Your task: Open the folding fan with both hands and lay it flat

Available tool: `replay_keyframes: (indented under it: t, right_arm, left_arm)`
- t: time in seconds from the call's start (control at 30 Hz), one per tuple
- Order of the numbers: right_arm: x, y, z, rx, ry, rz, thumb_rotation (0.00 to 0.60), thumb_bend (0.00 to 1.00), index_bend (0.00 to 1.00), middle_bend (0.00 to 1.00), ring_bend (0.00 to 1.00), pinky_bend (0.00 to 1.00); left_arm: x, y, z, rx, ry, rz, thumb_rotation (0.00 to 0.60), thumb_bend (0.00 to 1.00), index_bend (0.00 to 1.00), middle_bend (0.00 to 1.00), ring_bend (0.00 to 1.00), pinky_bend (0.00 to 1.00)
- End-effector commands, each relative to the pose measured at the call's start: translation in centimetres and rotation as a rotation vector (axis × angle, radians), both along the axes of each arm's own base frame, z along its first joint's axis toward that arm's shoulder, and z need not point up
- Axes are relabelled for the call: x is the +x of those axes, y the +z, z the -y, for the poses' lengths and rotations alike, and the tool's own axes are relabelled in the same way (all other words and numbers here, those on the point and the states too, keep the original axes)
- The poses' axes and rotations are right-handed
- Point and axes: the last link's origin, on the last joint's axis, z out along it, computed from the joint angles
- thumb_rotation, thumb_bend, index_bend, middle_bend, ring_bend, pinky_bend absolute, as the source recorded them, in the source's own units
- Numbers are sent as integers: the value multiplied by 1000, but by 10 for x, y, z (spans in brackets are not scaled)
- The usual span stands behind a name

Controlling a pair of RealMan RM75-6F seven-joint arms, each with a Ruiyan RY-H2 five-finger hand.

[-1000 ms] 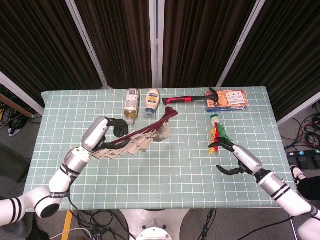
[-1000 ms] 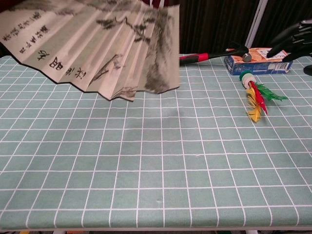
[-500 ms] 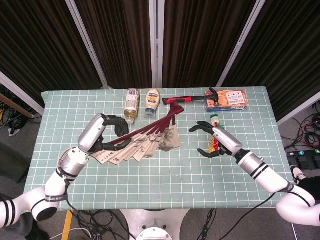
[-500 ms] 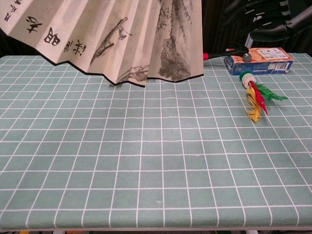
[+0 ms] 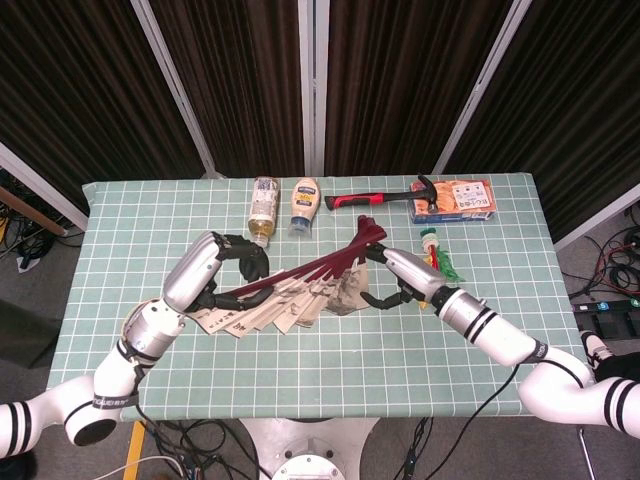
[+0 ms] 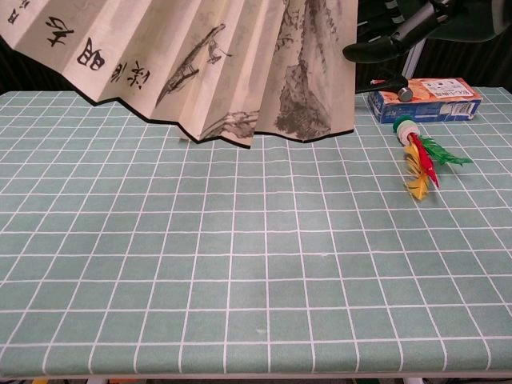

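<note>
The folding fan (image 5: 275,310) is partly spread and held off the table, with dark red ribs running up to the right and beige painted paper hanging below. My left hand (image 5: 218,266) grips its ribs at the left side. My right hand (image 5: 394,272) is at the fan's right edge, fingers apart above and below it; I cannot make out any contact. The chest view is filled at the top by the fan's paper (image 6: 200,64), and the right hand's dark fingers (image 6: 396,36) sit just right of its edge. The left hand is out of that view.
Along the far side of the green gridded table (image 5: 150,215) lie two bottles (image 5: 264,206), a red-handled hammer (image 5: 375,198) and an orange box (image 5: 460,200). A feathered toy (image 5: 438,258) lies right of the fan, below the right arm. The near table half holds nothing.
My right hand swept left from the table's right side to the fan's right edge. The left hand raised the fan a little, and it has spread wider.
</note>
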Motion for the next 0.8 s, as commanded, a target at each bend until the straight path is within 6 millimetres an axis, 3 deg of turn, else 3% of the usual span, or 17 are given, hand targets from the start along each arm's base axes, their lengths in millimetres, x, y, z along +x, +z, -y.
replay_keyframes:
  t: [0.03, 0.17, 0.3, 0.37, 0.5, 0.8]
  right_arm:
    - [9, -7, 0, 32, 6, -4, 600, 344, 257, 215, 55, 140]
    - [15, -14, 2, 37, 23, -18, 600, 475, 322, 225, 56, 141]
    - [19, -19, 5, 21, 28, -19, 600, 641, 474, 266, 91, 140]
    - [19, -17, 8, -5, 34, -30, 600, 678, 549, 286, 104, 141]
    - [10, -11, 12, -99, 54, -85, 600, 693, 634, 313, 125, 144]
    - [-8, 4, 11, -427, 180, -306, 600, 689, 641, 310, 126, 144]
  left_arm:
    - [0, 0, 0, 2, 0, 1, 600, 403, 607, 724, 691, 666]
    - [0, 1, -1, 2, 1, 4, 600, 404, 607, 724, 691, 666]
    - [-3, 1, 0, 1, 4, -3, 600, 404, 607, 724, 691, 665]
    - [-7, 1, -1, 6, 11, -18, 600, 404, 607, 724, 691, 665]
    - [-22, -1, -2, 27, 34, -86, 600, 404, 607, 724, 691, 664]
    - [-56, -17, -8, 156, 56, -324, 600, 404, 607, 723, 691, 655]
